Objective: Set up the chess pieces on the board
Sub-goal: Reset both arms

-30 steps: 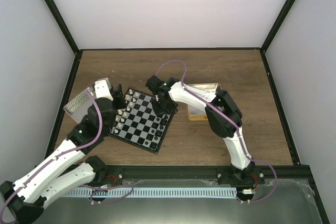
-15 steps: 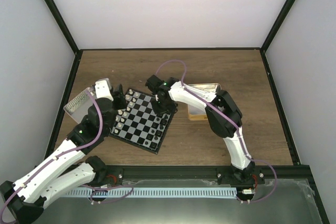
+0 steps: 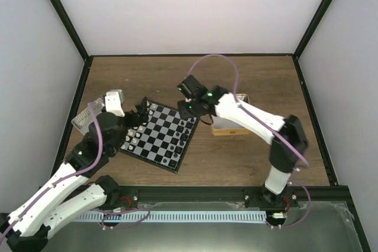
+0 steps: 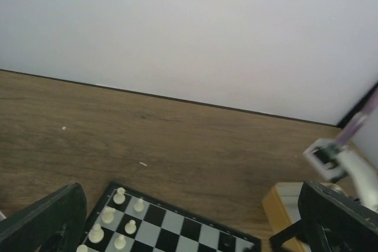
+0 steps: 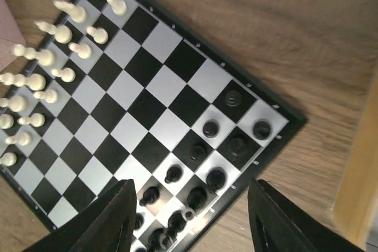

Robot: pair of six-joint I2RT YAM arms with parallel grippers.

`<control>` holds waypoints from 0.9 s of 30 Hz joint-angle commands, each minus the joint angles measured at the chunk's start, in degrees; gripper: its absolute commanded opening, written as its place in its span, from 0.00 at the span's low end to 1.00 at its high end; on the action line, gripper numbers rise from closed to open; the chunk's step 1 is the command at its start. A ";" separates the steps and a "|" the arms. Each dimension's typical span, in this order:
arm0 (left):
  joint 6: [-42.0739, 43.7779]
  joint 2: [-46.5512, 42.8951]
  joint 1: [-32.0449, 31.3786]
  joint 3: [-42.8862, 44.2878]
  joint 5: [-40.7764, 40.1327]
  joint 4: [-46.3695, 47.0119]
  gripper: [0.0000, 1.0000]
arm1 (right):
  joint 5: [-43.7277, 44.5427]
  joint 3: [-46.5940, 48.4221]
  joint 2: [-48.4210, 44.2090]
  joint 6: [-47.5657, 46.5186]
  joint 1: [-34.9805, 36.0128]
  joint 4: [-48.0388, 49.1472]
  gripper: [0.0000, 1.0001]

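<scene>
The board [image 3: 158, 138] lies turned at an angle on the wooden table. Cream-white chess pieces [image 3: 137, 129] stand in two rows along its left side, and black chess pieces [image 3: 177, 140] crowd its right side. My left gripper [image 3: 138, 114] hovers over the board's far left corner, open, with nothing between its fingers [image 4: 47, 222]. In the left wrist view, several white pieces [image 4: 120, 228] sit on the board [image 4: 177, 228] below. My right gripper [image 3: 192, 108] is raised over the board's far right corner. It is open and empty, above the black pieces [image 5: 204, 169].
A gold-rimmed tin [image 3: 229, 127] sits just right of the board, under the right arm; it also shows in the wrist views [image 4: 283, 205] [image 5: 360, 175]. A silver tin [image 3: 87, 116] stands left of the board, beside my left arm. The wall is close behind.
Both grippers have opened. The right gripper has lifted off the black side and drawn up and to the right. The left gripper has pulled back slightly from the white rows.
</scene>
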 commanded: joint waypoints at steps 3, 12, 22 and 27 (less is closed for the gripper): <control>1.85 -8.40 0.12 3.43 10.42 -6.64 1.00 | 11.20 -16.85 -21.40 3.00 -1.41 8.92 0.61; -4.93 -13.51 0.06 14.52 -2.10 -23.52 1.00 | 33.10 -30.25 -50.84 7.11 -1.62 2.18 0.76; -0.87 -17.68 0.13 22.51 -5.03 -29.90 1.00 | 37.46 -29.26 -69.96 -0.91 -1.71 -0.30 1.00; 1.21 -18.40 0.15 24.20 -4.33 -30.63 1.00 | 39.22 -27.97 -75.01 -1.91 -1.71 -0.53 1.00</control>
